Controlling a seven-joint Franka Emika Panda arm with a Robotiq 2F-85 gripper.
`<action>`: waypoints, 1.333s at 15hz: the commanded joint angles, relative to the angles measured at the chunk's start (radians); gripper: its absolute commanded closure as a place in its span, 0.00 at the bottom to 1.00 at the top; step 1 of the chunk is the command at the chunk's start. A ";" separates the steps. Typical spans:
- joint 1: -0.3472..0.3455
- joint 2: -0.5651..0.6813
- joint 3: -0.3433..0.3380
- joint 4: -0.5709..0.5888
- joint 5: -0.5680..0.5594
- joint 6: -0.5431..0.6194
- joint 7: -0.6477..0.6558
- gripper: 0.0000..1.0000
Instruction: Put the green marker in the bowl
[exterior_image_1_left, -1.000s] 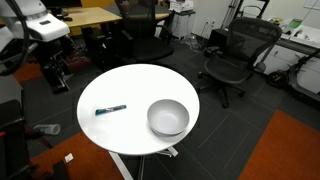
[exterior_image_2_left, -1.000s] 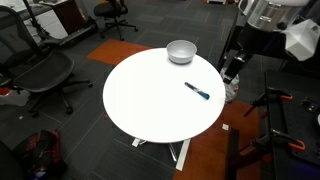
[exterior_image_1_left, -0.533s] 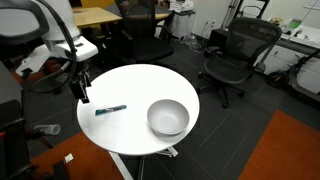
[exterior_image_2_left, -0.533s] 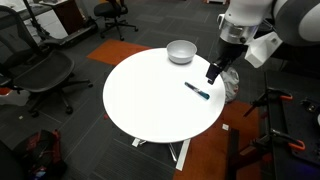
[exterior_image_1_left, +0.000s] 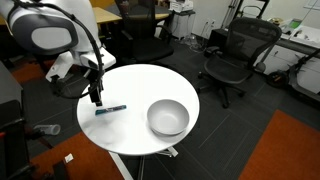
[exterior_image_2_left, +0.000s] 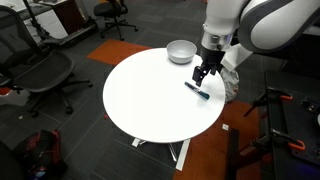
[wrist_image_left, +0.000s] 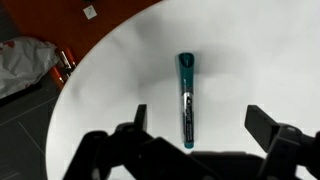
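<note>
The green marker (exterior_image_1_left: 110, 109) lies flat on the round white table (exterior_image_1_left: 140, 85) near its edge; it also shows in an exterior view (exterior_image_2_left: 197, 91) and in the wrist view (wrist_image_left: 186, 98). The grey-white bowl (exterior_image_1_left: 168, 118) stands empty on the same table, apart from the marker, and shows at the far side in an exterior view (exterior_image_2_left: 181, 51). My gripper (exterior_image_1_left: 97, 97) hangs just above the marker, also visible in an exterior view (exterior_image_2_left: 203, 73). In the wrist view its fingers (wrist_image_left: 198, 125) are open and spread on either side of the marker, holding nothing.
Black office chairs (exterior_image_1_left: 232, 55) (exterior_image_2_left: 40, 70) stand around the table. Desks (exterior_image_1_left: 85, 18) are behind. A white bag (wrist_image_left: 25, 62) lies on the floor beside the table. An orange-red carpet patch (exterior_image_1_left: 285, 150) covers part of the floor.
The arm has swung in from the side and come down over the table edge; my gripper now hangs right above the marker. Marker and bowl have not moved.
</note>
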 joint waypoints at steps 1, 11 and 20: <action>0.044 0.054 -0.030 0.037 0.027 0.016 -0.016 0.00; 0.075 0.145 -0.065 0.054 0.084 0.109 -0.016 0.00; 0.080 0.210 -0.086 0.087 0.137 0.146 -0.022 0.00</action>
